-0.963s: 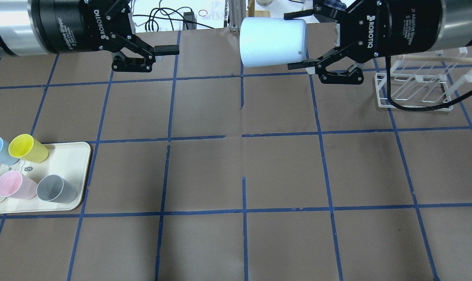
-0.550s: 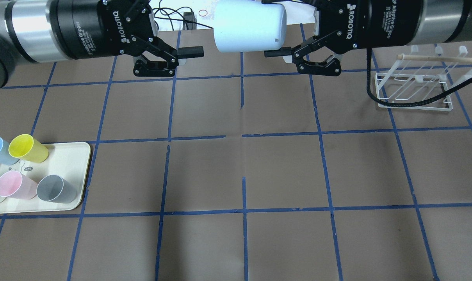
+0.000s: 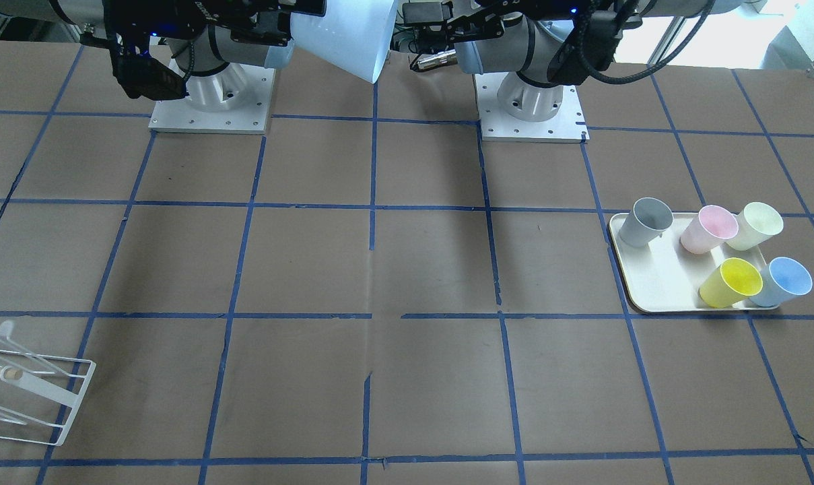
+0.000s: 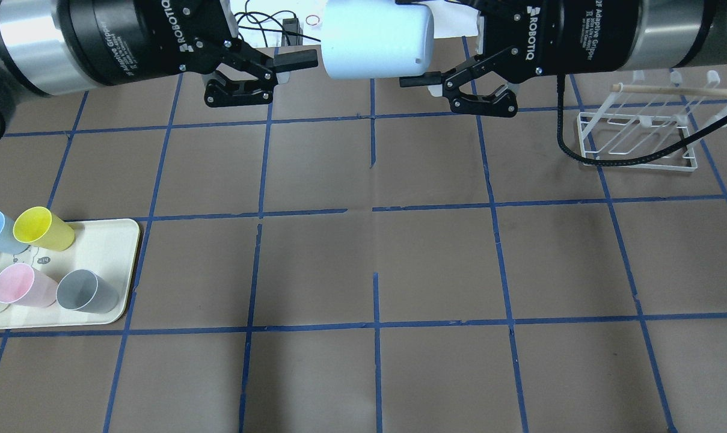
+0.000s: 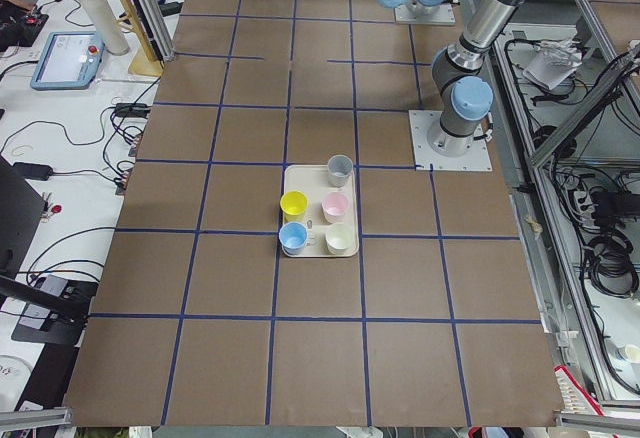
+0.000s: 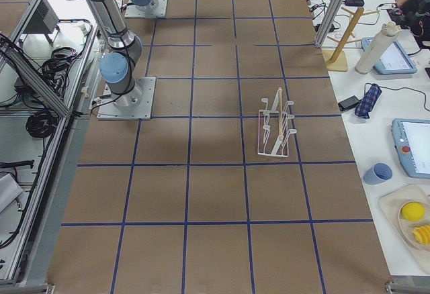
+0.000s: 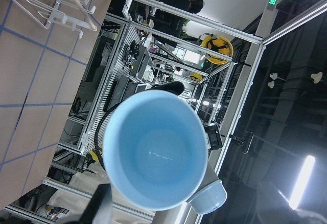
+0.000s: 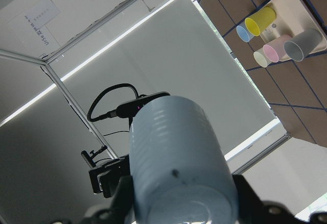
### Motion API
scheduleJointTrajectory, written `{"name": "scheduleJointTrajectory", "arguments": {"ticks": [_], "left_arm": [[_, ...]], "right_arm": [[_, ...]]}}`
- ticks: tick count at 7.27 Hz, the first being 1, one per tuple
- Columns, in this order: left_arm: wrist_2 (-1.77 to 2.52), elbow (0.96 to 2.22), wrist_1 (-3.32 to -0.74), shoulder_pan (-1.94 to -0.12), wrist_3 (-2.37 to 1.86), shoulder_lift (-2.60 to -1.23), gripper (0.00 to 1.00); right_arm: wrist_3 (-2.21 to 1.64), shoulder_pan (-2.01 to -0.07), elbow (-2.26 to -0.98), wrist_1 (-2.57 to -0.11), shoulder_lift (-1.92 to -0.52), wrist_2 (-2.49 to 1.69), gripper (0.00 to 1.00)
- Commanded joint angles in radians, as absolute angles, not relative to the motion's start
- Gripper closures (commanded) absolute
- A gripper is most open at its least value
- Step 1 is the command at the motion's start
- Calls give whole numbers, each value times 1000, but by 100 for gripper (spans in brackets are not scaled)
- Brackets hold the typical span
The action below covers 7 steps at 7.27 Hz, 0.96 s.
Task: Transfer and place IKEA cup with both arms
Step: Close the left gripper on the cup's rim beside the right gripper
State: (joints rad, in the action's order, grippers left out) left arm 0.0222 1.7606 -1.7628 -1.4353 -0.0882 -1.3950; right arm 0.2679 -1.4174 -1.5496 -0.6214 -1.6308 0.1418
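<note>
- The IKEA cup (image 4: 372, 39) lies on its side high over the bench (image 4: 375, 252), top centre of the overhead view. The right gripper (image 4: 411, 41) clamps it across the walls. Its mouth faces the left gripper (image 3: 427, 37), whose jaws are spread wide just beside the rim.
- If I drive the left gripper in off-line, a finger could butt the rim and lever the cup out of the right one's hold.
- The wall looks smooth and tapered, so a pinch near the thin rim may squirt it loose.
- If I release on the right before the left has bitten, the cup has a long drop.
- Fingers of both grippers could clash along the short wall.
</note>
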Motion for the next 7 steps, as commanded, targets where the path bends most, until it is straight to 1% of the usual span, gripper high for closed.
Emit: {"name": "scheduleJointTrajectory", "arguments": {"ticks": [1, 4, 5, 6, 7], "left_arm": [[34, 1779, -1625, -1437, -77, -1413, 0], [21, 1836, -1585, -1448, -87, -1391, 0], [21, 1836, -1582, -1448, -87, -1391, 2], [23, 1836, -1582, -1450, -87, -1387, 23], [23, 1838, -1582, -1450, -94, -1387, 53]], "right_arm": [[267, -1463, -1554, -627, -1628, 134, 71], [267, -1466, -1554, -629, -1626, 129, 69], [267, -1466, -1554, -629, -1626, 130, 68], [267, -1466, -1554, -629, -1626, 129, 68], [265, -1466, -1552, -627, -1626, 127, 68]]}}
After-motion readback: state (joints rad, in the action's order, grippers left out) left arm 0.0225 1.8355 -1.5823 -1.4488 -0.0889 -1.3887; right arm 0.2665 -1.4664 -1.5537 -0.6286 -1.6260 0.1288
